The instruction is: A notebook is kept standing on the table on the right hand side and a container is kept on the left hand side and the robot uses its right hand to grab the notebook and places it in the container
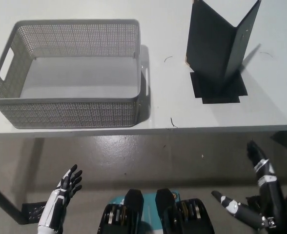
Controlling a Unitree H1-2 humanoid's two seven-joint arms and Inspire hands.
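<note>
**Notebook stands untouched as both hands wait below the table edge**

The robot's black right hand (255, 195) hangs below the near edge of the white table (173, 105), on the notebook's side, its fingers (257, 155) spread wide and pointing up toward the tabletop, with one digit jutting off toward the container's side. It grips nothing and touches nothing; floor shows between it and the table's edge. The white left hand (65, 187) rests low on the opposite side, below the container, fingers loosely parted and likewise empty.

The black notebook (221, 41) stands upright on the table, propped open in a V with its spine toward the robot, over a dark square mat or patch (220, 92) that shows beneath its base. The grey perforated container (70, 73), a rectangular basket with cut-out handles, sits well apart from the notebook on the same tabletop, nothing visible inside it. A bare strip of table lies between the two. A few thin, dark, curved marks lie on the table around the notebook; what they are cannot be made out. Nothing stands between the notebook and the container.
</note>
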